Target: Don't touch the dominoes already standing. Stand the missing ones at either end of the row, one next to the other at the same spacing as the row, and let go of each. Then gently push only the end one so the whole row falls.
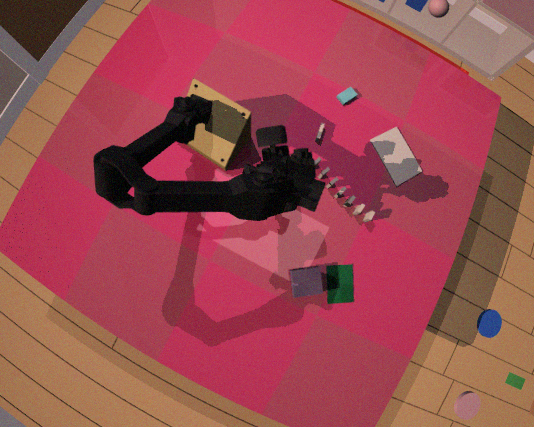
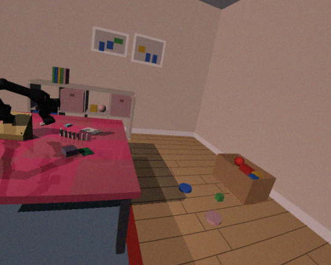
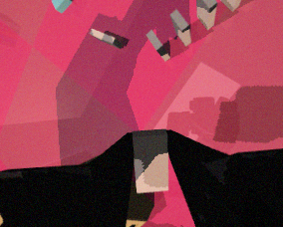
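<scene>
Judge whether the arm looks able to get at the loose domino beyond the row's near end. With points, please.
Probably not yet: the jaws already hold a domino (image 3: 151,171), which would need setting down first. The loose domino (image 1: 320,132) (image 3: 109,38) itself seems unobstructed.

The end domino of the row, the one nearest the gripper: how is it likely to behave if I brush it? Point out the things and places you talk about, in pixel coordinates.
That domino (image 3: 158,46) stands on a narrow edge, so it would probably tip rather than slide. Its neighbour (image 3: 181,28) stands close beside it, so a fall that way would likely spread down the row. It looks small and rigid, so I'd expect no give.
</scene>
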Robot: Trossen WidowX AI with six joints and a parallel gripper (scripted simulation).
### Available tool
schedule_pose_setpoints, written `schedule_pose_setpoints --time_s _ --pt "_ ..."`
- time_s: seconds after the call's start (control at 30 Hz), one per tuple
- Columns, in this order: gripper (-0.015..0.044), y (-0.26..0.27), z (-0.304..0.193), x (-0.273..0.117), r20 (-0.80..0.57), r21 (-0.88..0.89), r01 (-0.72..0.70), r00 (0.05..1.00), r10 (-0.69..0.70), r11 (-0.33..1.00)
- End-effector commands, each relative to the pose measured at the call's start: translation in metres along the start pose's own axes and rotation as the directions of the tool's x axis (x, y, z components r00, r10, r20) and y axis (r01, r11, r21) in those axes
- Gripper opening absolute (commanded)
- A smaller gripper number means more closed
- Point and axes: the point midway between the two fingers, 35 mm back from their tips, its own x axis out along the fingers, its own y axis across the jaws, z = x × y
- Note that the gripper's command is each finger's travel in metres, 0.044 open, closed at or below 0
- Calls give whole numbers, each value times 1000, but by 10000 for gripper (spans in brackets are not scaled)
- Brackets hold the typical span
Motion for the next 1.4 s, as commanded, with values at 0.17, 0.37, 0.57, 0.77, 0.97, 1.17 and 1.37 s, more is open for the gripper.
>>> schedule_pose_setpoints --time_s 0.17,0.37,0.57,0.77,0.97,1.17,1.37 --pt "107 1 -2 10 224 -30 -106 968 110 994" --pt "107 -1 -2 11 382 -65 -122 914 138 990" --pt "107 -5 -2 9 533 -102 -93 835 134 990" --pt "107 -9 -4 3 668 -131 -21 737 104 991" --pt "107 -13 -9 -4 780 -142 90 623 55 986" --pt "107 -16 -15 -14 867 -130 230 498 -2 964" --pt "107 -17 -23 -23 922 -100 370 383 -53 924"
